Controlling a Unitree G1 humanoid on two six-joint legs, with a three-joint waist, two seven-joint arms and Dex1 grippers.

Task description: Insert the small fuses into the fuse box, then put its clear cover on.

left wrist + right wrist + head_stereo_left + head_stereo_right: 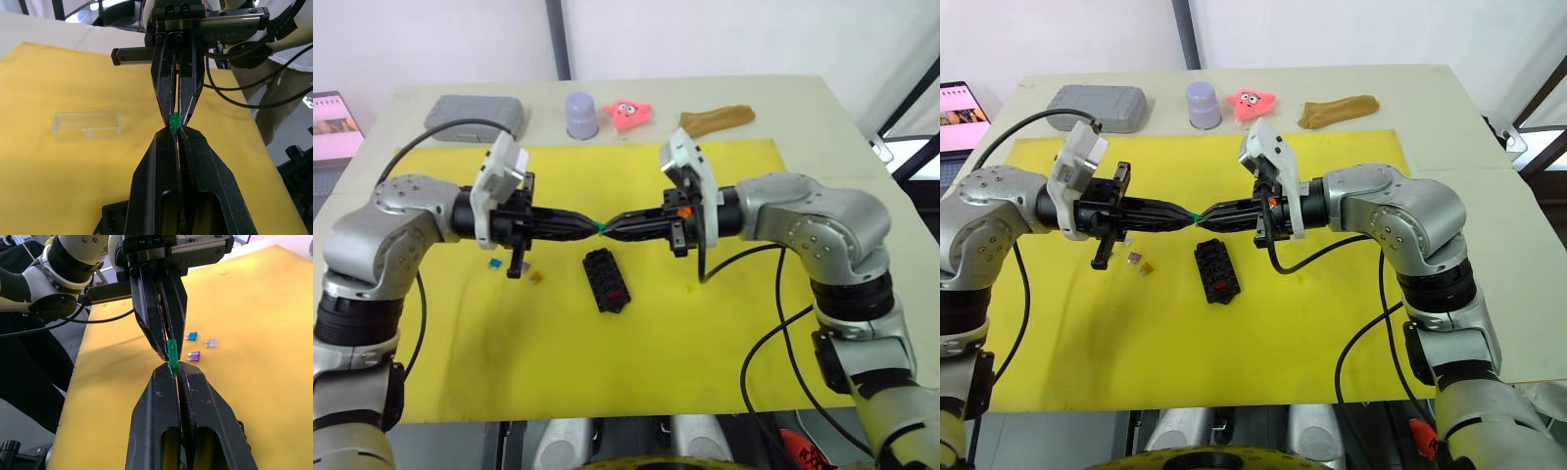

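Both hands meet tip to tip above the yellow mat, my left hand and my right hand each pinched shut on opposite ends of the green fuse, its long axis along the line between them. I judge this a handover. The fuse box lies on the mat just nearer than the meeting point, equally close to either arm.
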